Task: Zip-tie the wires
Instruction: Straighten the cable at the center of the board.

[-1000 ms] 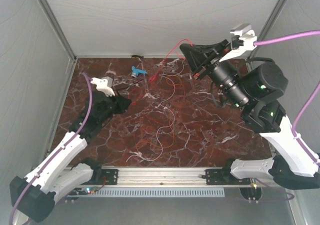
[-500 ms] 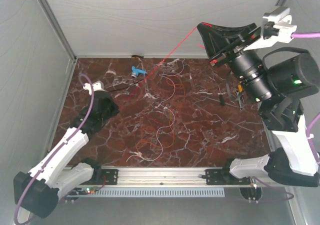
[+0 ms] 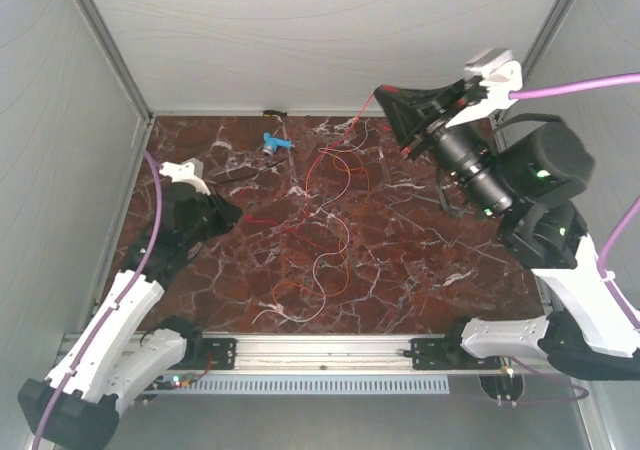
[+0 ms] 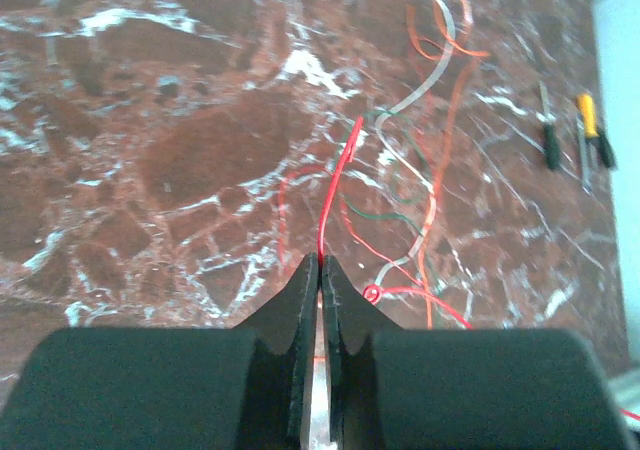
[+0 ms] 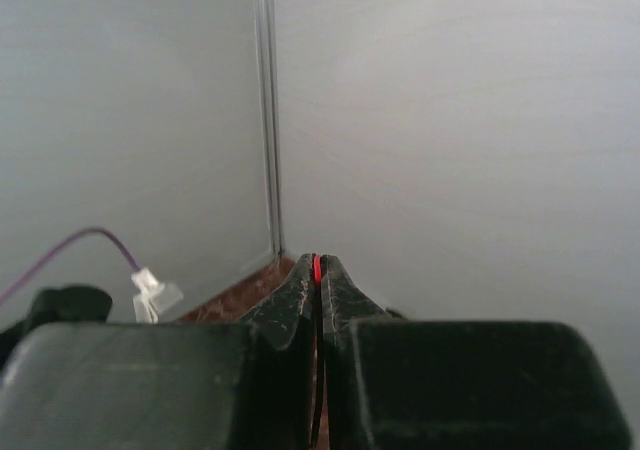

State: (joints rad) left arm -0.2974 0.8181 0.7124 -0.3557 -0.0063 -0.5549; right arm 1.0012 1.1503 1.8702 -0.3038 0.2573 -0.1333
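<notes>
The wires (image 3: 335, 232) are thin red, orange and white strands curling loosely on the marble table top (image 3: 420, 260). My left gripper (image 3: 233, 211) is low at the table's left and shut on one end of a red wire (image 3: 268, 219). In the left wrist view, the gripper (image 4: 320, 263) pinches that red wire (image 4: 335, 185) at the fingertips. My right gripper (image 3: 382, 93) is raised near the back wall, shut on a red strand (image 3: 343, 135) that drops to the table. In the right wrist view the gripper (image 5: 317, 262) shows red between its tips.
A small blue-and-white plastic piece (image 3: 275, 142) lies at the back of the table. Small hand tools (image 4: 570, 130), one with a yellow handle, lie at the right. Grey walls enclose the table on three sides. A metal rail (image 3: 320, 350) runs along the near edge.
My right gripper has come down and to the left from its higher position, and the red strand it holds has gone slack. My left gripper has barely moved.
</notes>
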